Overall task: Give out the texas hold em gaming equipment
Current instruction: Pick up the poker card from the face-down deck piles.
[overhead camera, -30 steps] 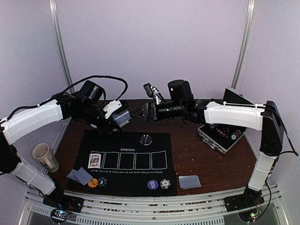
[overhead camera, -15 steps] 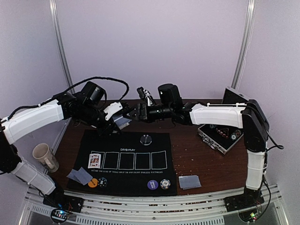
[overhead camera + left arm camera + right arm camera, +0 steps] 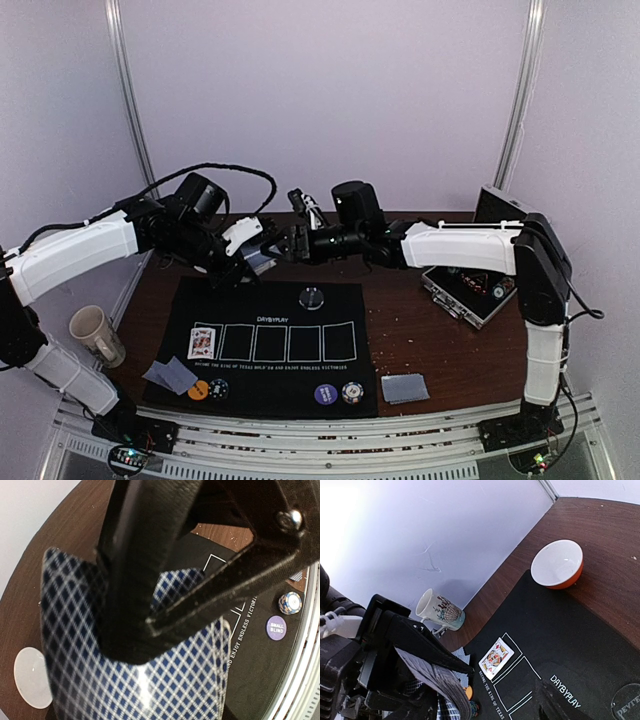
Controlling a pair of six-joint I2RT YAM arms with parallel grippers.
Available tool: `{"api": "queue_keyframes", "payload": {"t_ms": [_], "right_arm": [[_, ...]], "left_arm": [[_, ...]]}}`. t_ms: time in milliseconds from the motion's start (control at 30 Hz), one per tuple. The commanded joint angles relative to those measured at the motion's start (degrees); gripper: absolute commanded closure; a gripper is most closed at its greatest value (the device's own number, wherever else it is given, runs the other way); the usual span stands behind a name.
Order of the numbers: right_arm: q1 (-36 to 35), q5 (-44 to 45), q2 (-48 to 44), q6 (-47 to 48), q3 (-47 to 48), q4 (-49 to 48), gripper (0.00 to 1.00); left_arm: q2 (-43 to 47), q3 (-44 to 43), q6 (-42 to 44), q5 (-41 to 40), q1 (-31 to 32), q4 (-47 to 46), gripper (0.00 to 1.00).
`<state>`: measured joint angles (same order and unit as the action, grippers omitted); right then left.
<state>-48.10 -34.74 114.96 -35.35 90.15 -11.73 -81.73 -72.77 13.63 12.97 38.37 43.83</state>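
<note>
Blue-chk deck [image 3: 165,680] held aloft, chips [image 3: 351,392] flat

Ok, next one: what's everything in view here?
mat: one, black, table centre
face-up card: one, white, mat's leftmost box
card piles: two, grey-blue, flanking mat's near edge
chips: four, orange, black-and-white, purple-blue, striped, mat's near edge
disc: one, clear, mat's far edge
mug: one, beige, table's left
bowl: one, red-and-white, beside mat
case: one, silver, open, right
deck: one, blue-patterned, left gripper
left gripper: one, black, shut on deck
right gripper: one, black, at deck
</note>
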Motion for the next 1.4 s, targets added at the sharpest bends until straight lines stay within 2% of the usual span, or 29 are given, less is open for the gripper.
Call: {"api": "queue_keyframes", "payload": {"t_ms": [0,300,433,533,800,1200,1367], "right_arm": [[0.8,3.4,-3.8,2.5,-1.7,3.5,0.37],[0.6,0.9,-4.6,2.8,-1.1,4.0,0.50],[0.1,-2.8,-4.4,1.9,-0.4,2.2,0.64],[-0.2,-4.2,-5.1,1.0,-0.7,0.5,0.77],[-0.2,-3.5,-6.7,2.5,-0.6,3.1,1.00],[0.8,0.4,-11.4,8.7,-1.3,11.5,1.00],[1.3,4.6,-14.2,11.3,-1.5,14.9,1.00]], "left_arm": [[-0.1,-1.4,0.5,0.2,0.3,-2.2,0.59],[-0.2,-0.5,0.4,0.1,0.3,-2.8,0.59],[-0.5,-0.2,0.4,-0.5,0.3,-3.1,0.59],[-0.9,-0.1,0.3,-0.6,0.3,-3.1,0.59],[-1.2,0.2,0.2,-1.6,0.3,-3.7,0.59],[-1.0,0.8,-0.5,-4.5,0.2,-4.2,0.59],[-0.8,0.9,-2.4,-4.9,-1.6,-5.1,0.59]]}}
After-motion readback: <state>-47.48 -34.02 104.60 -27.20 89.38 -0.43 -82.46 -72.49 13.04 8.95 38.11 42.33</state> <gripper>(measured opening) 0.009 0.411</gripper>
